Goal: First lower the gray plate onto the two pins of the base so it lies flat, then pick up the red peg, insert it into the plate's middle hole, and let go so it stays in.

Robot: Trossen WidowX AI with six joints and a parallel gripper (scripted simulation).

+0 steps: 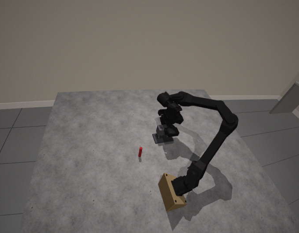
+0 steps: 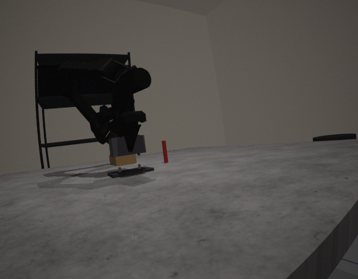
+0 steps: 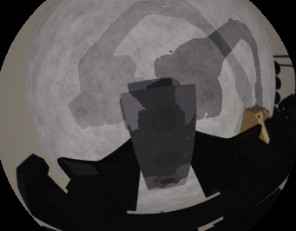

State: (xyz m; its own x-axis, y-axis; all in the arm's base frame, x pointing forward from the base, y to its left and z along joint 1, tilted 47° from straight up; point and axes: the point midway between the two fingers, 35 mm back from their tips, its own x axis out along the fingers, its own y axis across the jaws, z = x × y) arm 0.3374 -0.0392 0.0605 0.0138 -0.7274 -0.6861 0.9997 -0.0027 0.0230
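Observation:
The gray plate (image 1: 160,130) (image 2: 116,147) (image 3: 163,119) is a thick block held roughly level. My gripper (image 1: 165,129) (image 2: 130,144) (image 3: 159,133) is shut on it, one finger on each side. The dark base (image 1: 157,141) (image 2: 131,172) (image 3: 138,87) lies flat on the table below the plate, with a gap between them. Its two pale pins, one (image 2: 119,170) at the left and one (image 2: 139,166) at the right, stand below the plate's underside. In the wrist view the plate hides most of the base. The red peg (image 1: 140,152) (image 2: 164,151) stands upright on the table, apart from the base.
The tan arm mount (image 1: 167,194) (image 2: 123,159) (image 3: 253,119) stands at the front of the gray table (image 1: 94,150) (image 2: 218,194), beyond the peg from the base. A dark shelf unit (image 2: 83,58) stands behind the arm in the exterior view. The arm arches above the table.

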